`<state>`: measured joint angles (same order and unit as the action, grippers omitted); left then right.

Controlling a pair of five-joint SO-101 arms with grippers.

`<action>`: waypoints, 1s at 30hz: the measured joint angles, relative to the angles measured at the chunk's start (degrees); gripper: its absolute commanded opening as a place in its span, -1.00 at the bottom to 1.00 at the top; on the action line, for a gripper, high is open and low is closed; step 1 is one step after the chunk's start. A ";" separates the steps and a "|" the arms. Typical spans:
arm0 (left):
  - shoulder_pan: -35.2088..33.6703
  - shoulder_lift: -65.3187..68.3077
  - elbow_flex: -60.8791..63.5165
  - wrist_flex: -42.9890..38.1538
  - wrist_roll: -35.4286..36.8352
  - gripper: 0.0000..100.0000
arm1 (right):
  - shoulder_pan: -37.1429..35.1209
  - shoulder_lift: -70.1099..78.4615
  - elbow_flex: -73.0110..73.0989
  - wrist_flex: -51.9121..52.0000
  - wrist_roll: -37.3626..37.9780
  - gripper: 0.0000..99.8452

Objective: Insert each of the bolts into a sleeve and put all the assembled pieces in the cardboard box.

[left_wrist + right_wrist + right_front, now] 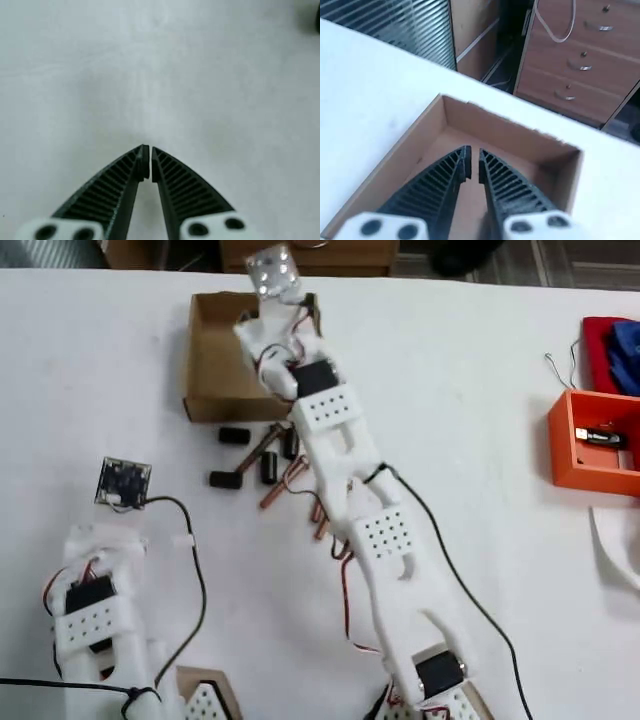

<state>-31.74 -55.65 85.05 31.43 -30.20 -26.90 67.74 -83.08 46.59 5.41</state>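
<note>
The cardboard box (212, 365) sits at the back of the white table. My right arm (335, 440) stretches across the table to it. My right gripper (474, 163) hangs over the inside of the box (510, 122), shut with nothing between its fingers. Several black sleeves (234, 435) and copper-coloured bolts (283, 485) lie loose just in front of the box, partly hidden under the right arm. My left arm (92, 600) rests at the near left. My left gripper (147, 162) is shut and empty above bare table.
An orange tray (570, 455) holding a small black item stands at the right edge, with a red and blue object (610, 345) behind it. Black cables (195, 570) trail between the arms. A wooden drawer unit (580, 60) stands beyond the table.
</note>
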 measured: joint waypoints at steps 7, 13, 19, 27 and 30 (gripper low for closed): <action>0.00 0.00 0.00 0.00 0.00 -0.92 | 8.44 -7.82 -4.13 17.41 0.79 -0.96; 0.00 0.00 0.00 0.00 0.00 -0.92 | 8.35 -17.32 -10.20 44.75 0.79 -0.96; 0.00 0.00 0.00 0.00 0.00 -0.92 | 9.41 -25.49 -8.79 53.45 0.79 -0.96; -0.09 0.00 0.00 0.00 0.00 -0.92 | 11.78 -56.18 28.31 53.45 0.79 -0.96; 0.09 0.00 0.00 0.00 0.00 -0.92 | 7.21 -69.89 52.92 47.12 0.79 -0.96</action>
<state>-31.65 -55.65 85.05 31.43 -30.20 -19.69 -2.15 -30.15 93.71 6.20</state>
